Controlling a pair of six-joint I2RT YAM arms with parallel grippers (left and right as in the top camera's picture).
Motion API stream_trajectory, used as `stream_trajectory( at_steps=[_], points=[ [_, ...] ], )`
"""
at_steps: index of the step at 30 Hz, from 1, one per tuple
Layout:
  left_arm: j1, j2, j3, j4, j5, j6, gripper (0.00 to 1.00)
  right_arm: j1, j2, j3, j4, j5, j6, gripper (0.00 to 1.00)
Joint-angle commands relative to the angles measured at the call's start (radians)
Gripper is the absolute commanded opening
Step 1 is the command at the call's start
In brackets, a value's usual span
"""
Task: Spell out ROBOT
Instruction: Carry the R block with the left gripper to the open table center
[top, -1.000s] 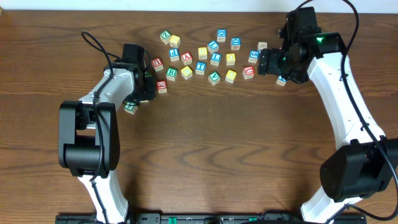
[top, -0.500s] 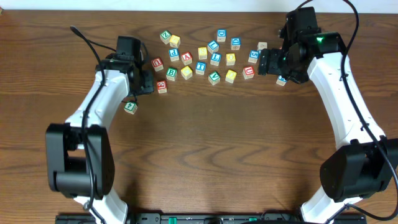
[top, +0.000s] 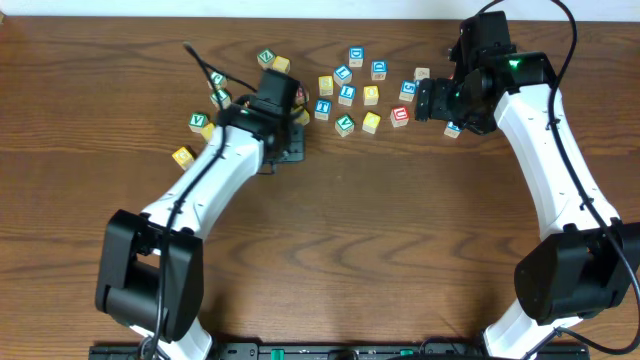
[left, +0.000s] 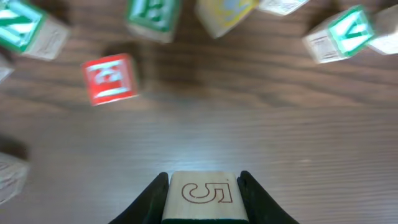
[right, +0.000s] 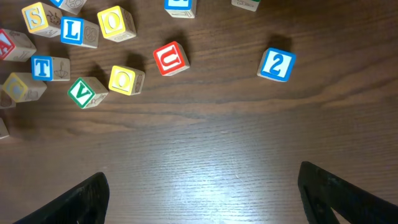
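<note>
1. Dark wood-grain tabletop (top: 400, 250) fills every view.
2. Left jaws are clenched on the number-5 block (left: 202, 196), with a red block (left: 111, 79) ahead and to their left.
3. Right jaws hang released, spread wide; the yellow O block (right: 126, 79) and blue T block (right: 50, 68) lie ahead-left of them.

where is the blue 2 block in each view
overhead: the blue 2 block sits at the upper right, partly hidden under the right arm; its digit is unreadable.
left wrist: not in it.
right wrist: upper right, alone on bare wood.
landmark: the red U block lies to its left in both views.
</note>
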Motion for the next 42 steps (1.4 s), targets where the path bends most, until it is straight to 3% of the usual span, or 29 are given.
stream_trajectory(
  at_steps=[1, 13, 22, 42],
  points=[
    [-0.031, 0.039, 0.007, 0.021, -0.006, -0.054, 0.31, -0.002, 0.002, 0.018, -0.003, 0.011, -0.002, 0.92],
    [-0.075, 0.156, 0.007, 0.130, -0.006, -0.079, 0.31, -0.002, 0.002, 0.018, -0.009, 0.011, -0.005, 0.92],
    [-0.075, 0.164, 0.007, 0.126, -0.007, -0.017, 0.31, -0.002, 0.002, 0.017, -0.010, 0.011, -0.013, 0.93],
    [-0.075, 0.238, 0.007, 0.151, -0.014, -0.018, 0.31, -0.004, 0.002, 0.014, -0.010, 0.011, -0.021, 0.93]
  ],
)
